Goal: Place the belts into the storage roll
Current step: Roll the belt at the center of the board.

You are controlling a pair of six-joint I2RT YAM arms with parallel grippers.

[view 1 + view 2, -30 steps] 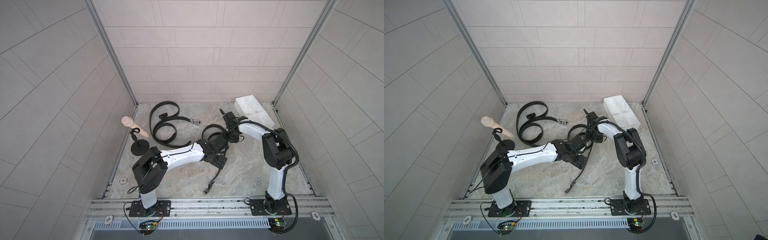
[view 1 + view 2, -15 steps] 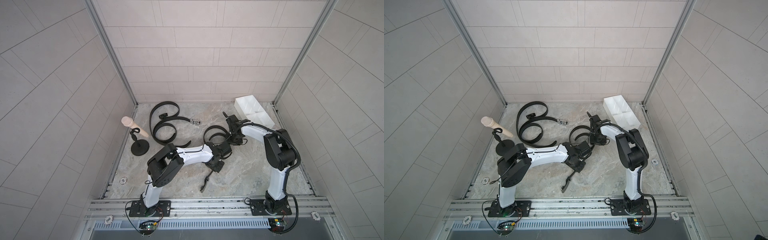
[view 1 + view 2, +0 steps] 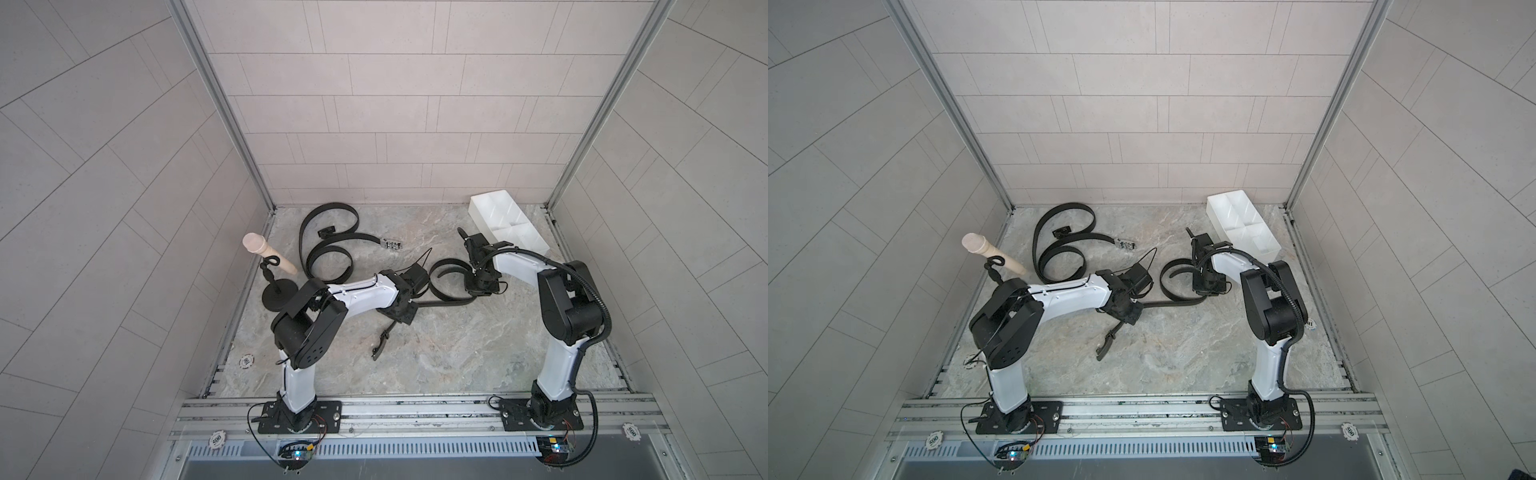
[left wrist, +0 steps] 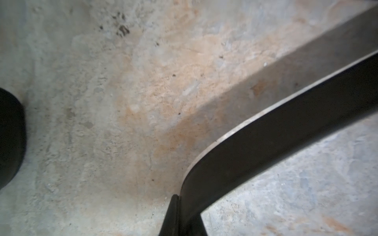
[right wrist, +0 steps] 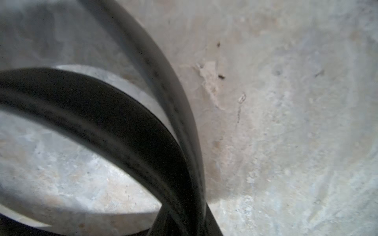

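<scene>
**Tray** (image 3: pixel 481 216): sitting upper right in both top views, at the far corner of the bench (image 3: pixel 457 361). Every compartment is showing empty.

**Two belts** (image 3: pixel 334 205): lying in loose curves upper centre-left, well apart from the tray, neither arm touching them.

**Third belt** (image 3: pixel 444 303): sprawling mid-frame between the arms, one end curling into a loop, the other trailing toward lower centre.

**Left hand** (image 4: pixel 180 216): fully closed, pinching the third belt's strap.

**Right hand** (image 3: pixel 478 286): apparently sitting at the loop. Its fingers are showing in the wrist view, closed on the third belt's strap.

**Progress**: nothing stored. One belt is only being gathered, and all three are awaiting the tray.
</scene>
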